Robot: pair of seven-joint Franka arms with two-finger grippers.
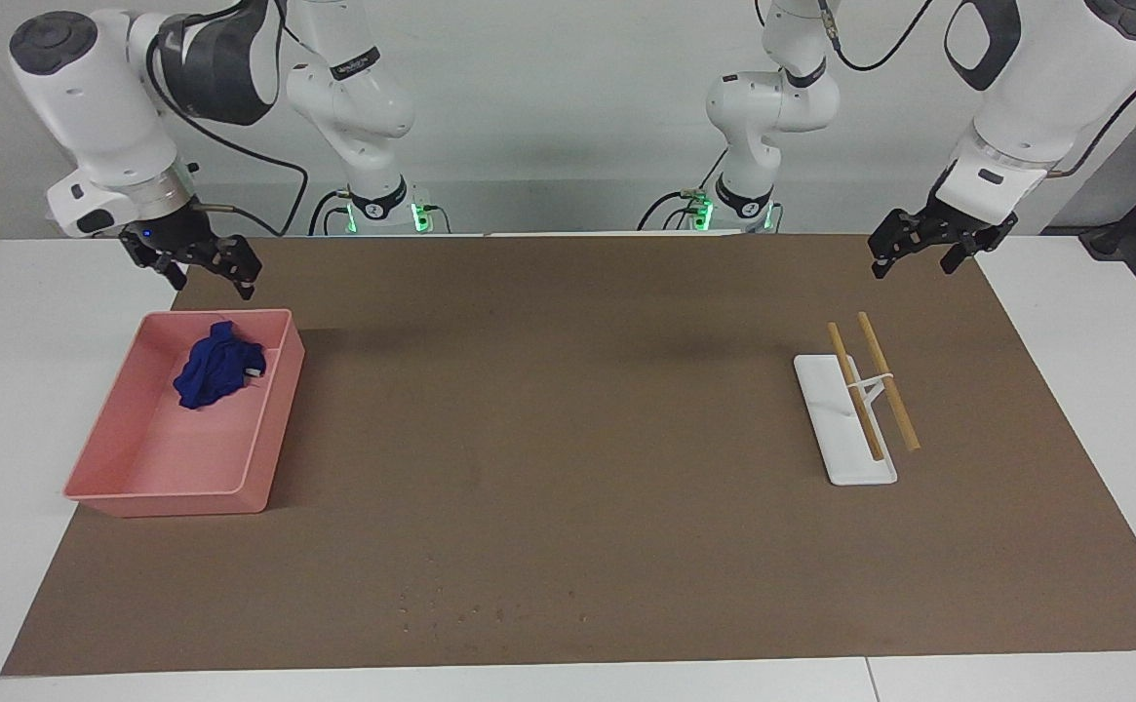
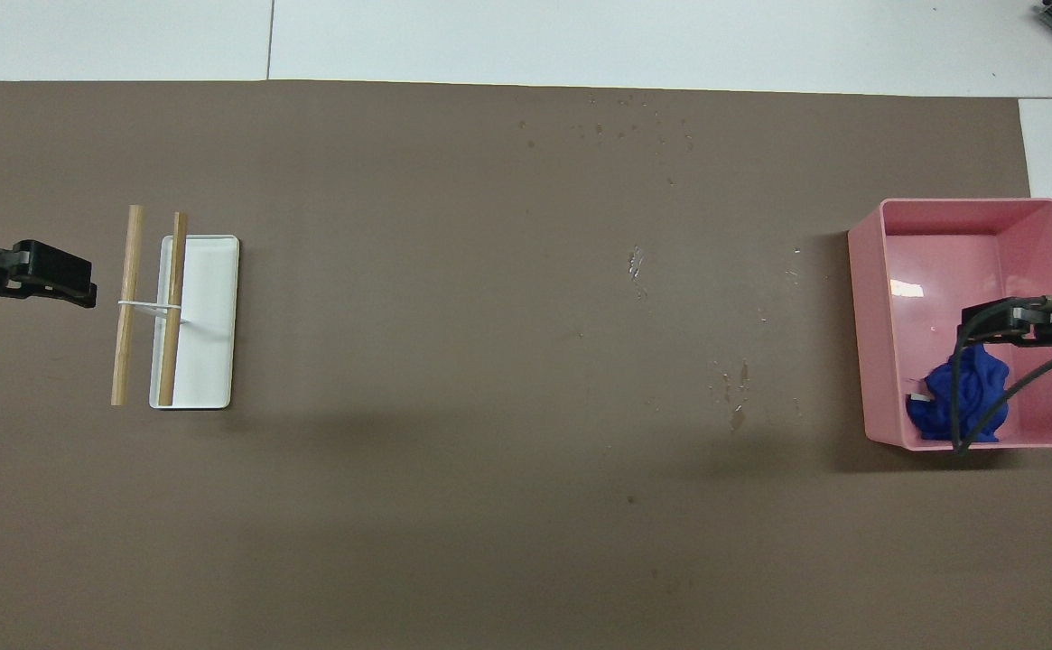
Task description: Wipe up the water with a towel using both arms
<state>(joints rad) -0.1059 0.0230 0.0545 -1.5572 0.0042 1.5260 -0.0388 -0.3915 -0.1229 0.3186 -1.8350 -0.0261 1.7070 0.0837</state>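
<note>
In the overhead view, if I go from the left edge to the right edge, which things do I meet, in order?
Left gripper → two wooden sticks → white tray → water droplets on the brown mat → pink bin → blue towel inside the bin.

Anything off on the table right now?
Yes: water droplets lie scattered on the brown mat, with more specks at the mat's edge farthest from the robots. The blue towel lies crumpled in the pink bin, held by neither pincer.
</note>
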